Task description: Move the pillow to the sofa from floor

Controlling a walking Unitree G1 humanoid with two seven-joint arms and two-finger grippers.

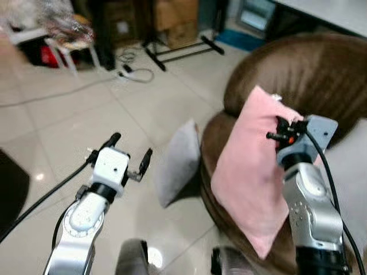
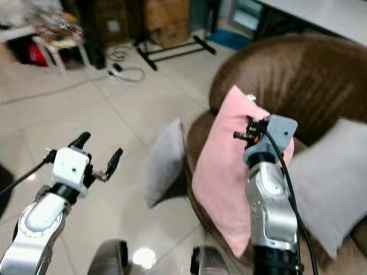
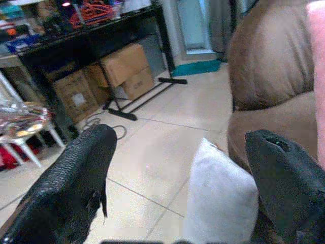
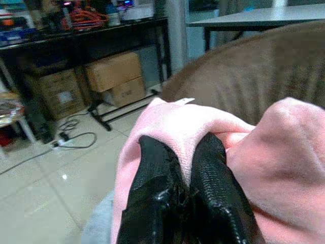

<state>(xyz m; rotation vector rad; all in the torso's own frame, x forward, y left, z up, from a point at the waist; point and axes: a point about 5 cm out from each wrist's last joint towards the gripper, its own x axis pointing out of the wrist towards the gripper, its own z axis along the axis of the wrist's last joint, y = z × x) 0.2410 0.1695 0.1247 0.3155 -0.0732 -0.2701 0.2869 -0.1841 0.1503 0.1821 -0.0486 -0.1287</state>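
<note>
Left gripper: jaws wide, empty, over the floor.
Grey pillow: on floor, leaning against the brown sofa.
Pink pillow: pinched at its upper edge by right gripper, draped over the seat front.
Risk: released here, it may slide off to the floor.

We see a pale tiled floor with a grey cushion standing on it, leaning near the brown seat's edge. Farther off lie a white power strip and looped cables. Beyond them stand cardboard boxes, a black stand, and at far left a white chair.
</note>
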